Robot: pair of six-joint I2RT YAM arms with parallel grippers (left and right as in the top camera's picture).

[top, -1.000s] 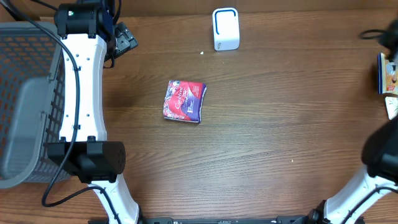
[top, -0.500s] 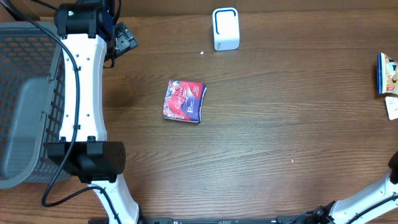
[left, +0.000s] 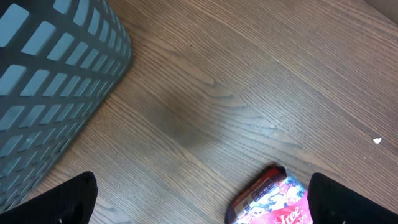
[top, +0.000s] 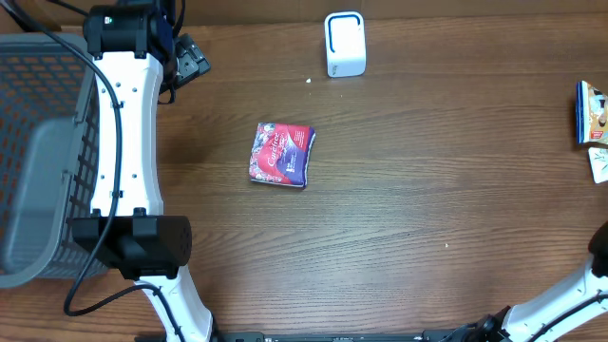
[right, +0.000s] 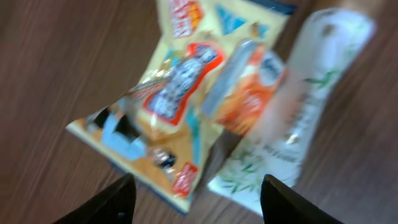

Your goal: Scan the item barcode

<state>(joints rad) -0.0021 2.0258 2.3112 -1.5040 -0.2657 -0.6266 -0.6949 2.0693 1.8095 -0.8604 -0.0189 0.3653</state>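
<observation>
Right wrist view first: your right gripper has its two dark fingers standing apart with nothing between them, so it holds nothing. Below them on the wood lies a yellow snack bag with red and blue print, and a white sachet with a green leaf pattern sits against the bag's side; the picture is too blurred for you to read any print. On the left wrist view, your left gripper is spread wide, its fingertips sitting in the two bottom corners of the picture, and it grips nothing. On the table under it, a corner of the purple and red packet shows, nearer the right-hand fingertip. A grey basket fills the upper left of that view. From overhead, you can see the purple and red packet lying flat on the brown table, a little left of centre and clear of both arms. The white scanner stands near the far edge, well apart from the packet. The basket sits at the left edge with the left arm stretched beside it. The snack bag and the sachet lie at the right edge. Only a piece of the right arm shows in the lower right corner.
</observation>
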